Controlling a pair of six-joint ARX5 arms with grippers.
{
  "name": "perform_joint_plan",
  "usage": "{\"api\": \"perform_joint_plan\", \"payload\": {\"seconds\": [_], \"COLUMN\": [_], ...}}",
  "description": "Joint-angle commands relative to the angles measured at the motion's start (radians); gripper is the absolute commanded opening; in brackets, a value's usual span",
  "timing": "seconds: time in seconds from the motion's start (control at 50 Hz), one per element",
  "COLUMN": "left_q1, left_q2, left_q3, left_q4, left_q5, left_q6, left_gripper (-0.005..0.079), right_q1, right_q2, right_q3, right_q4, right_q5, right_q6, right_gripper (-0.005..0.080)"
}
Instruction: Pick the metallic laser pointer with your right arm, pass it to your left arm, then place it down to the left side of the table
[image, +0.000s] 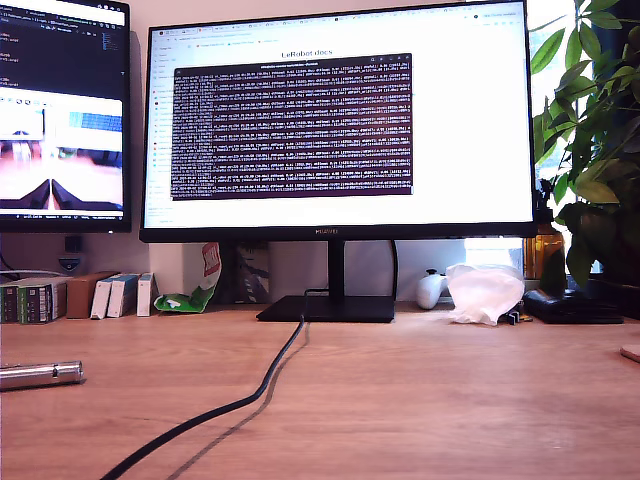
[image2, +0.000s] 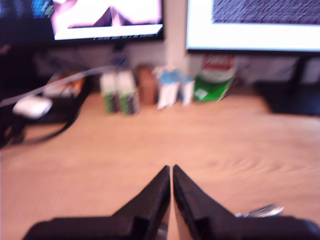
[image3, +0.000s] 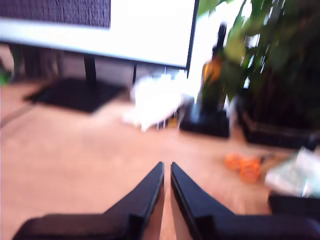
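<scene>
Laser pointer (image: 40, 375) lay flat on table (image: 420, 400) at exterior view's left edge, long axis running across that view, nothing holding it. My first gripper (image2: 172, 172) had fingertips pinched together, empty; silvery glint beside its fingers, probably pointer, so first arm nearer. My second gripper (image3: 167, 169) closed too, empty, facing plant (image3: 260, 55) side. Bare wood around, black cable (image: 240, 400) nearby.

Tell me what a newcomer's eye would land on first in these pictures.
First the big lit monitor with its dark terminal window, filling the middle of the exterior view. Then the black cable running from its stand across the wooden table toward the camera, and the silver laser pointer lying at that view's left edge. In the wrist views, my first gripper and my second gripper hover shut and empty.
</scene>
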Motion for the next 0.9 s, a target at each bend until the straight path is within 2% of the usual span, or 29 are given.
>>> {"api": "perform_joint_plan", "payload": {"seconds": [0.0,0.16,0.88], "left_q1": [-0.007,-0.008,-0.008], "left_q2": [-0.008,-0.008,-0.008], "left_q3": [-0.032,-0.032,-0.032], "left_q4": [-0.017,-0.018,-0.016], "left_q5": [-0.009,-0.036,-0.027], "left_q6": [-0.010,-0.004,-0.023], "left_gripper": [-0.0024,-0.0024,-0.0024], "right_q1": [0.008,0.008,0.008], "right_q2": [-0.006,-0.006,-0.006], "right_q3": [-0.017,-0.016,-0.016], "right_q4": [0.003,0.004,0.007], "right_q5": [0.003,0.063,0.064], "right_q6": [0.006,0.089,0.099], "right_gripper": [-0.0011,-0.0011,-0.0011]}}
